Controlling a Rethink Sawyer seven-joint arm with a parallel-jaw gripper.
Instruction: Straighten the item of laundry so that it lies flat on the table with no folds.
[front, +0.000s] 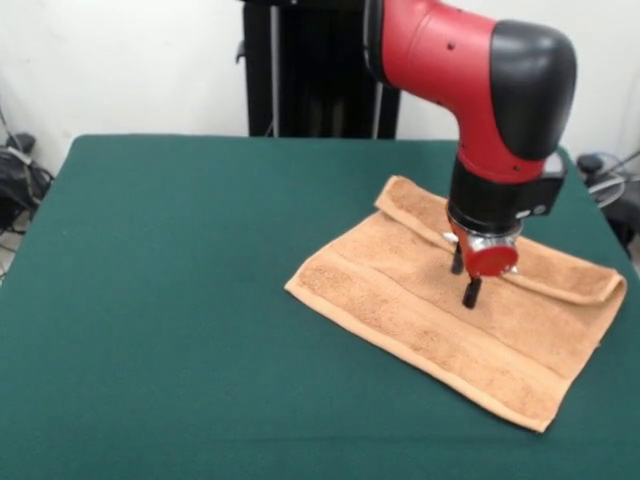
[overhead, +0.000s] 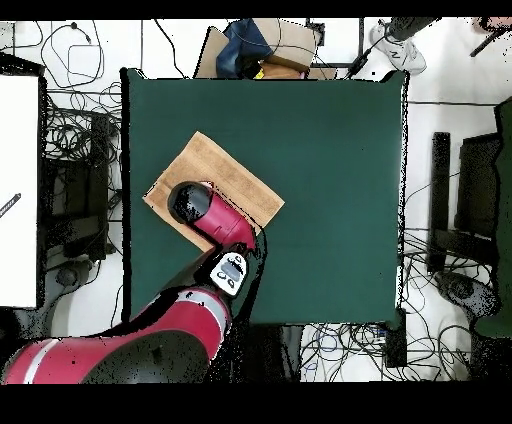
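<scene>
Table: one large rectangular top in dark green cloth; it carries a single towel and nothing else.
Arm: one red and black arm, coming down over the towel; in the overhead view it hides the towel's edge nearest the robot.
Towel: one light orange-brown terry towel, lying toward the right of the table in the front view and toward the left in the overhead view, set at a slant to the table's edges.
Towel's lie: mostly flat, but the front view shows its far long edge folded back over itself into a narrow flap running from corner to corner; a woven band crosses the flat part.
Gripper: two thin black fingers pointing down beside the folded flap, fully open, holding nothing; whether the tips touch the cloth I cannot tell.
Only overhead shows: boxes on the floor around the table.
</scene>
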